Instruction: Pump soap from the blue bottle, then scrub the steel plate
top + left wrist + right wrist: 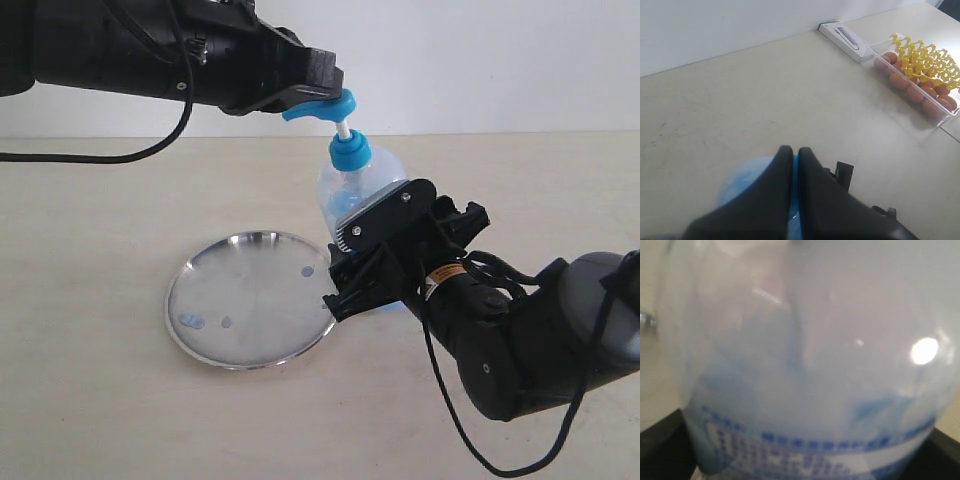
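The blue bottle (pixel 362 178) stands just right of the steel plate (pixel 250 300), tilted slightly. My right gripper (pixel 375 250) is shut on its lower body, and the bottle (pixel 805 365) fills the right wrist view, with a black finger (pixel 657 442) at each lower corner. My left gripper (pixel 325 82) is shut, its tips resting on top of the blue pump head (pixel 322 108); the white stem still shows below. Between the left fingers (pixel 780 170) a sliver of the pump head (pixel 795 167) shows. A few blue drops of soap (pixel 190 320) lie on the plate.
The left arm reaches in from the upper left, its cable hanging over the table. The right arm fills the lower right. In the left wrist view a clear tray of orange balls and yellow pieces (pixel 920 65) and a white box (pixel 845 37) sit by the wall.
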Action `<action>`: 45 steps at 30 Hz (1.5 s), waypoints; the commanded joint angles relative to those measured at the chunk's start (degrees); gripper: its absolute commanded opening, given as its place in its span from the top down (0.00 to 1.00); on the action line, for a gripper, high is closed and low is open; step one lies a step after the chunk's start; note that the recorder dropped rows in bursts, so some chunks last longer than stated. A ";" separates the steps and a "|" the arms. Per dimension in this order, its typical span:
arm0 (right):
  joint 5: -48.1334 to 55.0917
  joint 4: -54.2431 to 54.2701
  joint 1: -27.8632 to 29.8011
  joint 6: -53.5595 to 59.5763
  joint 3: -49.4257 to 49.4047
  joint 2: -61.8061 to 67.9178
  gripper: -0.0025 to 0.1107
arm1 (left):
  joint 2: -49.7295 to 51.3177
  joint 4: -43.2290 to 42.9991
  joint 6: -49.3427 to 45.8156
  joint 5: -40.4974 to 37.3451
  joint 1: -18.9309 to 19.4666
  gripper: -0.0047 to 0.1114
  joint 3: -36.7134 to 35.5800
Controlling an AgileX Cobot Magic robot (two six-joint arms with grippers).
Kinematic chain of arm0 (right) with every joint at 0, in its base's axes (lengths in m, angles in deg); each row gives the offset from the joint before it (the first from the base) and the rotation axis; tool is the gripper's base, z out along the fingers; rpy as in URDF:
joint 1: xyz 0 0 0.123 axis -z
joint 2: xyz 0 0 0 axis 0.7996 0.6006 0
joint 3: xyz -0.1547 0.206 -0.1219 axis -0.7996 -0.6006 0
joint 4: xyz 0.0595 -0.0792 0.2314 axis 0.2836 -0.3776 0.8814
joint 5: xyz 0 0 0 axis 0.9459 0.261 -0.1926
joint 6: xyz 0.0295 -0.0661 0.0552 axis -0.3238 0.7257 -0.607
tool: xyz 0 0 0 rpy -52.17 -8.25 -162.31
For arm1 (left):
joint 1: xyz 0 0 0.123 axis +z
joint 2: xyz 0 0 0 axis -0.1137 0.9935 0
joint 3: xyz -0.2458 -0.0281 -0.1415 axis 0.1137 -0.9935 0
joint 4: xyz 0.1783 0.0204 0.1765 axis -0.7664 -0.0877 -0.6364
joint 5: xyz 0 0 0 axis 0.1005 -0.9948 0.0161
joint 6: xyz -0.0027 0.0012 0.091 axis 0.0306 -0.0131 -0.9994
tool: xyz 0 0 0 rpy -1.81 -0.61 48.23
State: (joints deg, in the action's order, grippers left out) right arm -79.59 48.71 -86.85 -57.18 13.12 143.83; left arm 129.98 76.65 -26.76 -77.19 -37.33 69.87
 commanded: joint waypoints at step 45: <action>0.14 2.82 0.07 -10.23 -0.09 -0.08 0.98 | -9.15 20.42 -23.18 15.11 -0.18 0.93 0.79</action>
State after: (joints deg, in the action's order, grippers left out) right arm -79.35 50.40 -86.85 -63.82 13.24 143.83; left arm 124.00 94.44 -47.24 -63.89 -37.33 70.81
